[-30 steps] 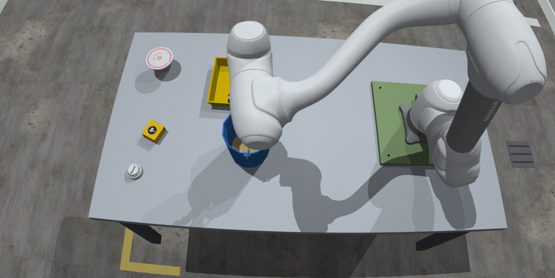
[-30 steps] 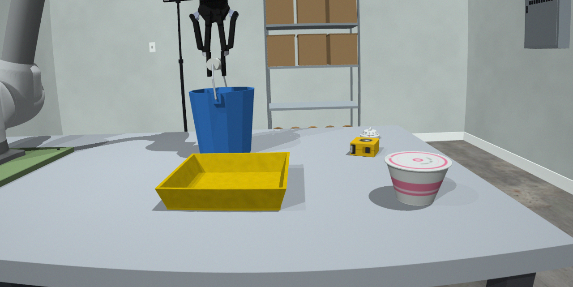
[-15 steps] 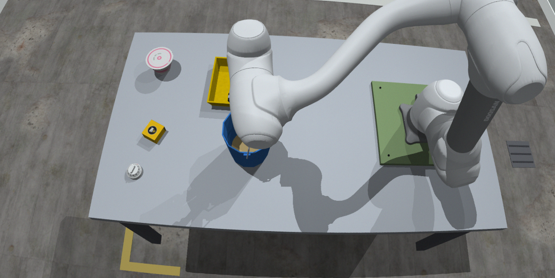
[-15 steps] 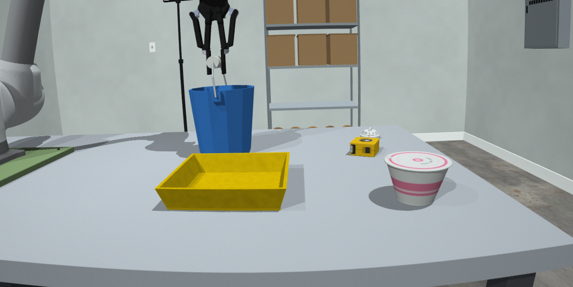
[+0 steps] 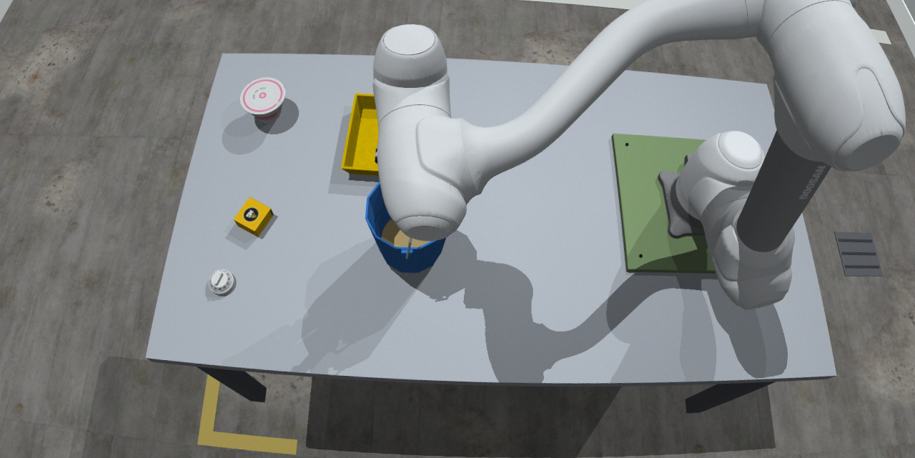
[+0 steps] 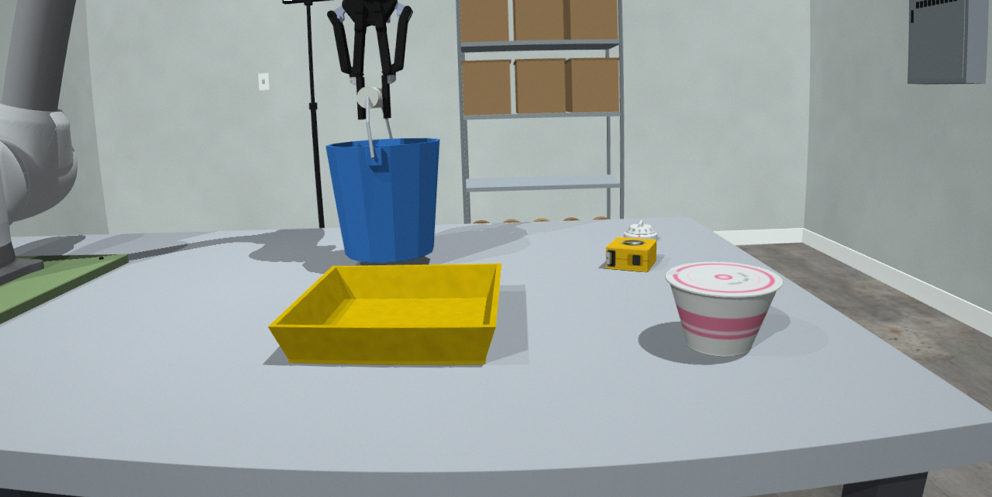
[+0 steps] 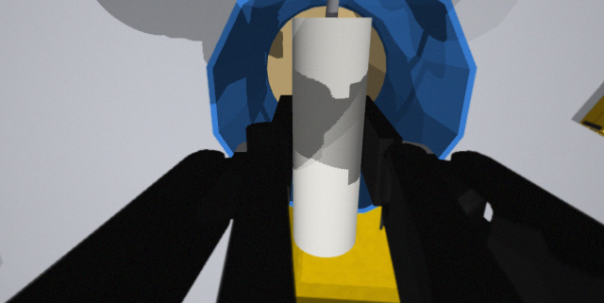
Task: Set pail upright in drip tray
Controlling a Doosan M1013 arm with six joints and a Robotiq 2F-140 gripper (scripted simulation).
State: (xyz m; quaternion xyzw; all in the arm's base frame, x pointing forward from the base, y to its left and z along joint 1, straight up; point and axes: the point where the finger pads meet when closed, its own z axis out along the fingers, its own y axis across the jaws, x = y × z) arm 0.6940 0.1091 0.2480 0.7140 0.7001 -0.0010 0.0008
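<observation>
A blue pail (image 5: 399, 256) (image 6: 384, 202) (image 7: 425, 81) hangs upright from its wire handle, just behind the tray on the side away from the exterior camera. Its base is at or just above the table top; I cannot tell which. My gripper (image 6: 372, 99) (image 7: 324, 119) points straight down over the pail and is shut on the handle's white cylindrical grip (image 6: 370, 98) (image 7: 326, 209). The arm hides the gripper in the top view. The yellow drip tray (image 5: 354, 135) (image 6: 388, 344) (image 7: 349, 275) is empty and lies flat on the table.
A pink-striped lidded cup (image 5: 262, 96) (image 6: 722, 310), a yellow tape measure (image 5: 253, 216) (image 6: 629, 253) and a white timer (image 5: 221, 281) (image 6: 640, 229) stand at one end of the table. The arm's green base plate (image 5: 640, 199) (image 6: 48, 278) is at the other end.
</observation>
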